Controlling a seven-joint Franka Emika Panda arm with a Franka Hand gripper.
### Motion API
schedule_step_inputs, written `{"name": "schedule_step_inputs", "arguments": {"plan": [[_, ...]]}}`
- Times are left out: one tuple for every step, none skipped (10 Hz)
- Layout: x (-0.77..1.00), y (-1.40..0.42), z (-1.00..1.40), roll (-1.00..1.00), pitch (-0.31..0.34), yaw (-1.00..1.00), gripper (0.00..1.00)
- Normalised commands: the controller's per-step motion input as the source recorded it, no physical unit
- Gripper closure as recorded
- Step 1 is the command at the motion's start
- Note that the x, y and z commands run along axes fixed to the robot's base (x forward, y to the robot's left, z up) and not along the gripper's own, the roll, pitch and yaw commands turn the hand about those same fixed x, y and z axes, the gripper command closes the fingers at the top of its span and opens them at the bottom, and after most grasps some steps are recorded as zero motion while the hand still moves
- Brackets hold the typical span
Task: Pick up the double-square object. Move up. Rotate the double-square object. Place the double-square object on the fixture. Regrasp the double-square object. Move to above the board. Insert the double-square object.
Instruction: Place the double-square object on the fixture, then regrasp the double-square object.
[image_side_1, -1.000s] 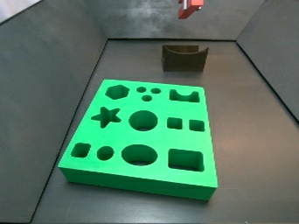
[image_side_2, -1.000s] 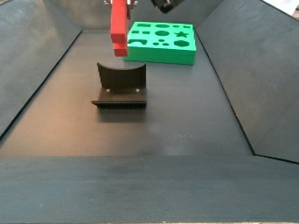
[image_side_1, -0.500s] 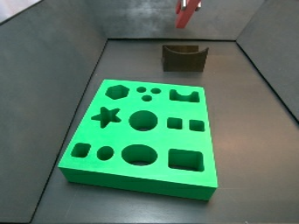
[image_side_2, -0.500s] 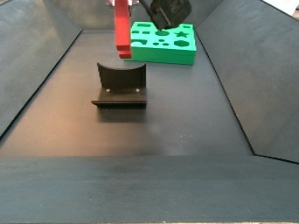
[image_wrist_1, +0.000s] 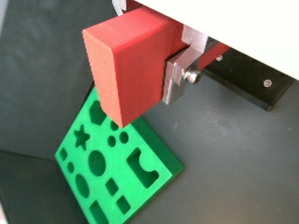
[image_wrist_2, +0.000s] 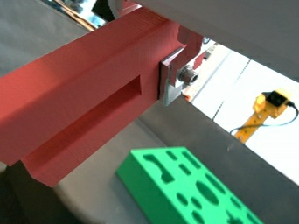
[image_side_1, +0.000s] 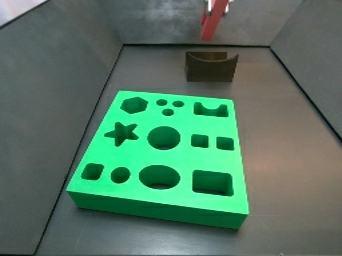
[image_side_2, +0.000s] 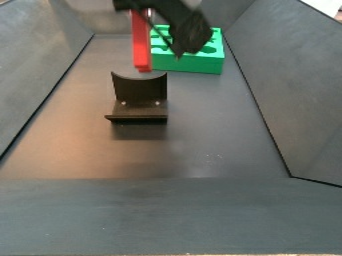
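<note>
Double-square object (image_side_2: 142, 42) hangs upright at top centre, gripper (image_wrist_1: 176, 74) clamped on it, probably just above the fixture (image_side_2: 136, 98). Board (image_side_1: 163, 152) fills mid-frame. No readable writing.

1. The dark floor (image_side_1: 287, 150) is enclosed by sloping grey walls.
2. The green board (image_side_1: 167, 152) lies flat on it, mid-floor.
3. The fixture (image_side_1: 210, 65) stands near the far wall, apart from the board.
4. The tool (image_side_2: 181, 25) hangs above, closed around the red double-square object (image_side_2: 142, 42).
</note>
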Motion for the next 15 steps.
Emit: {"name": "schedule_step_inputs", "arguments": {"plan": [[0.12,0.03,-1.00,-0.11,-0.067,-0.23,1.00],[0.12,0.03,-1.00,-0.10,-0.117,-0.16,1.00],[0.12,0.03,-1.00,-0.09,-0.141,-0.13,1.00],[0.10,0.02,-0.79,-0.08,-0.180,-0.06,1.00],[0.08,0.01,-0.67,-0.08,-0.182,-0.03,1.00],[0.06,0.01,-0.42,-0.06,-0.164,0.02,1.00],[0.05,-0.01,-0.25,-0.07,-0.135,0.05,1.00],[0.05,-0.04,-0.18,-0.07,-0.118,0.07,1.00],[0.00,0.00,0.00,0.00,0.000,0.00,0.00],[0.00,0.00,1.00,0.02,0.092,-0.06,0.00],[0.00,0.00,1.00,0.03,0.092,-0.06,0.00],[-0.01,0.01,1.00,0.03,0.083,-0.06,0.00],[-0.01,0.01,1.00,0.03,0.077,-0.06,0.00],[-0.02,0.01,1.00,0.03,0.061,-0.06,0.00],[-0.02,0.01,0.81,0.03,0.049,-0.06,0.00]]}}
